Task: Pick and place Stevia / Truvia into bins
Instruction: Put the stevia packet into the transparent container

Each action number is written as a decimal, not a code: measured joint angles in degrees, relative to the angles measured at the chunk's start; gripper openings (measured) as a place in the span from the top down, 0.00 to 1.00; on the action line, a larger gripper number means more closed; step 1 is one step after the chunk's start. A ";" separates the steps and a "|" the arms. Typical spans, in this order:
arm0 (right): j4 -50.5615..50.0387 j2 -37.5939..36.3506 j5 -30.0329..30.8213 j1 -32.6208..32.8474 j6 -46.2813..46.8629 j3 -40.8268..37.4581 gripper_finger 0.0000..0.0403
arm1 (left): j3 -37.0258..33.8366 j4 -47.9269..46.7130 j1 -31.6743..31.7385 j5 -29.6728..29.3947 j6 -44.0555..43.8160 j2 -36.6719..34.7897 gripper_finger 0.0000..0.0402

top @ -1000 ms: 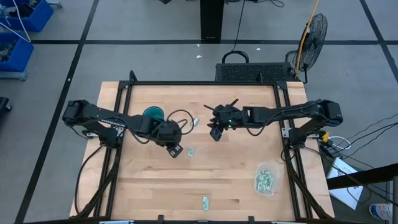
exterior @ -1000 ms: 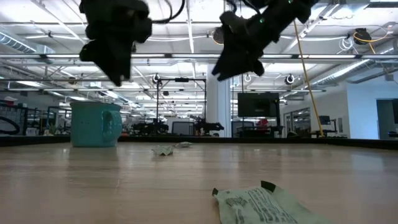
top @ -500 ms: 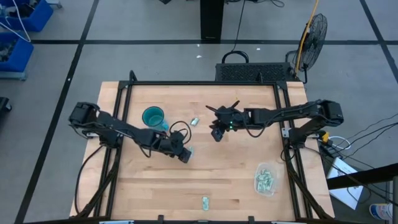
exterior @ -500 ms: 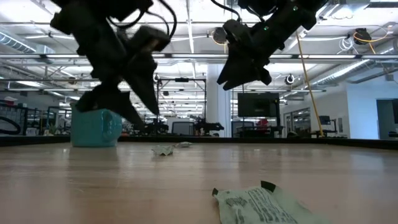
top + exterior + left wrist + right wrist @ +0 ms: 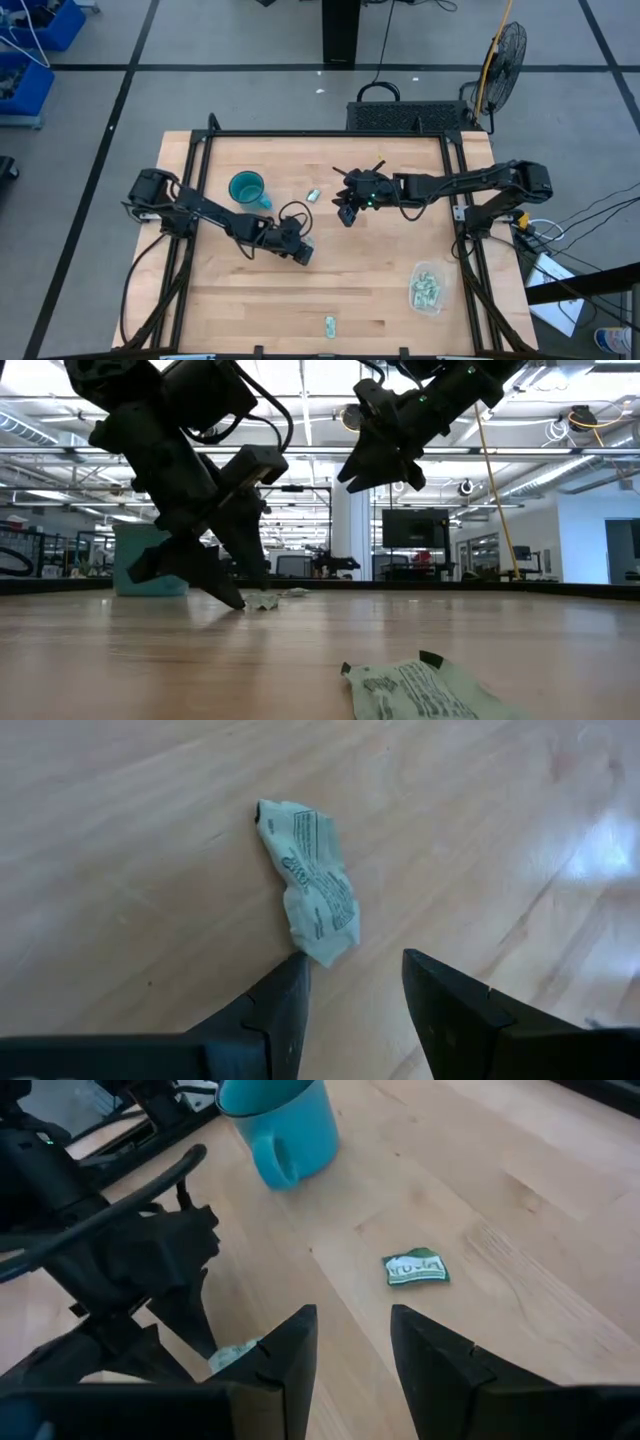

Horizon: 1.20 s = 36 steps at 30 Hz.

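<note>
My left gripper (image 5: 303, 251) (image 5: 244, 594) is open and low over the middle of the table. In the left wrist view a crumpled pale green and white sachet (image 5: 312, 880) lies flat on the wood just ahead of its open fingers (image 5: 355, 970); the sachet's near end (image 5: 328, 952) is beside one fingertip. My right gripper (image 5: 346, 212) (image 5: 350, 1330) hovers open, high above the table's middle. Other sachets lie near the mug (image 5: 313, 195) (image 5: 415, 1268) and by the near edge (image 5: 329, 324) (image 5: 420, 690). The clear bin (image 5: 428, 288) holds several sachets. My left gripper comes slanting down at the sachet, with one fingertip (image 5: 292, 975) right beside the sachet's near end. I cannot tell whether that finger touches the paper. The sachet lies flat on the table, outside the gap between the fingers.
A teal mug (image 5: 246, 187) (image 5: 280, 1120) stands behind my left arm, toward the far left. Black frame rails (image 5: 200, 150) run along the table's left, right and far sides. Bare wood lies between the middle sachet and the bin.
My left gripper has moved toward the table's near right and come down from well above the table to just over the wood, covering the middle sachet in the high view. My right gripper has stayed about where it was.
</note>
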 joint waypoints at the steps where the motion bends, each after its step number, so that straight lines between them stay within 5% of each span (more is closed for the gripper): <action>1: -0.05 0.00 0.00 0.00 0.00 0.00 0.69 | 0.00 -0.40 0.00 -0.03 -0.03 0.33 0.57; 6: 0.31 0.00 -0.33 0.00 0.41 0.00 0.69 | -0.05 -0.43 0.00 -1.36 0.46 0.70 0.66; 13: 2.59 0.00 -1.53 0.02 1.55 0.00 0.69 | -0.13 -0.90 1.42 -1.77 3.15 0.89 0.97; 19: 3.33 0.00 -3.00 0.02 2.49 0.00 0.69 | -0.17 0.51 2.86 0.41 5.43 0.91 0.99; 29: 3.30 0.03 -27.22 0.21 1.81 -1.23 0.69 | -0.36 -0.91 1.79 -1.50 19.20 -8.77 1.00; 36: 18.35 1.49 -28.50 0.42 10.22 -8.60 0.69 | -0.26 -0.20 1.77 -2.41 31.24 -16.75 1.00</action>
